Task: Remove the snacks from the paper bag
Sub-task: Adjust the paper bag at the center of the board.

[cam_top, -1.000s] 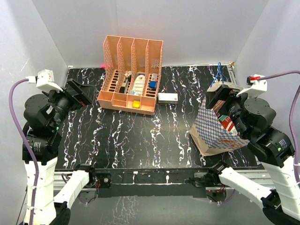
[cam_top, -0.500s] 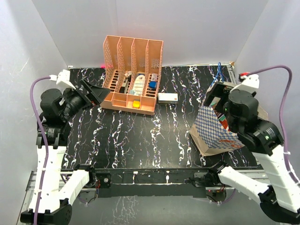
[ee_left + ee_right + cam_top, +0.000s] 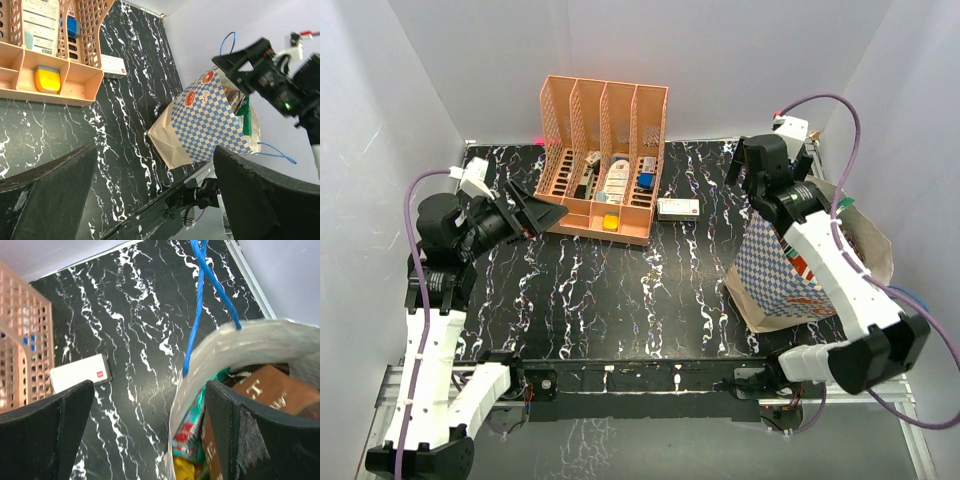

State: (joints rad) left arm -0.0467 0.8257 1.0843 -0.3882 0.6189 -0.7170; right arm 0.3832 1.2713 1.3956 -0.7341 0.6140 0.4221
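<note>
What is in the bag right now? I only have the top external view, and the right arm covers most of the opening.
Observer: The right wrist view looks down into the paper bag: a dark brown packet sits near the top.
Operator: Anything beside it?
Observer: A green and red packet against the bag's wall, with a yellow packet below it.
Operator: Is the right gripper inside?
Observer: No. The right gripper is open and empty above the rim, next to the blue handle.
</note>
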